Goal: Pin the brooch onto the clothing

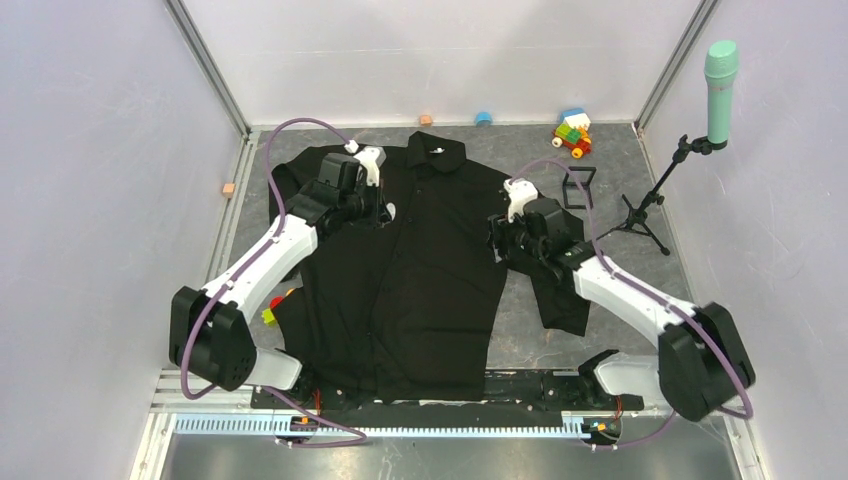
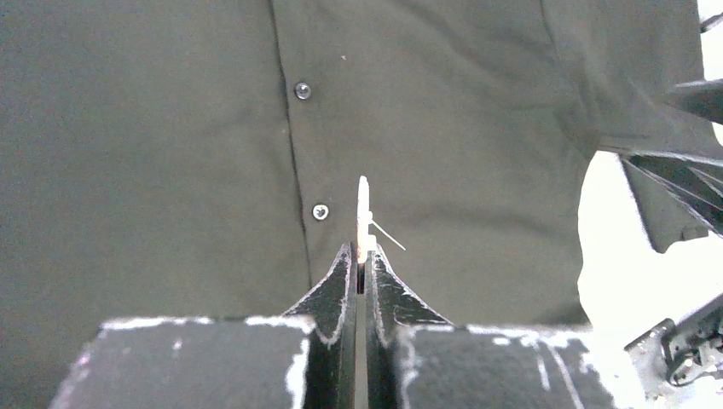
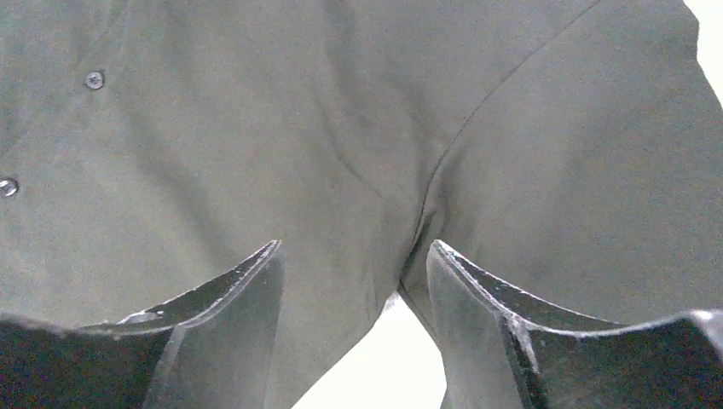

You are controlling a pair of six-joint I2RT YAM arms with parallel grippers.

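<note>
The black shirt lies flat on the table, collar at the far side. My left gripper hovers over its upper left chest. In the left wrist view the gripper is shut on the brooch, seen edge-on as a thin pale disc with its pin sticking out to the right, just right of the button placket over the shirt. My right gripper is open above the shirt's right armpit; in its wrist view the open fingers straddle the sleeve seam of the shirt.
A small black square frame and a microphone stand with a green mic stand at the right. Toy blocks lie at the back. Small coloured pieces sit by the shirt's left side. Metal frame posts bound the table.
</note>
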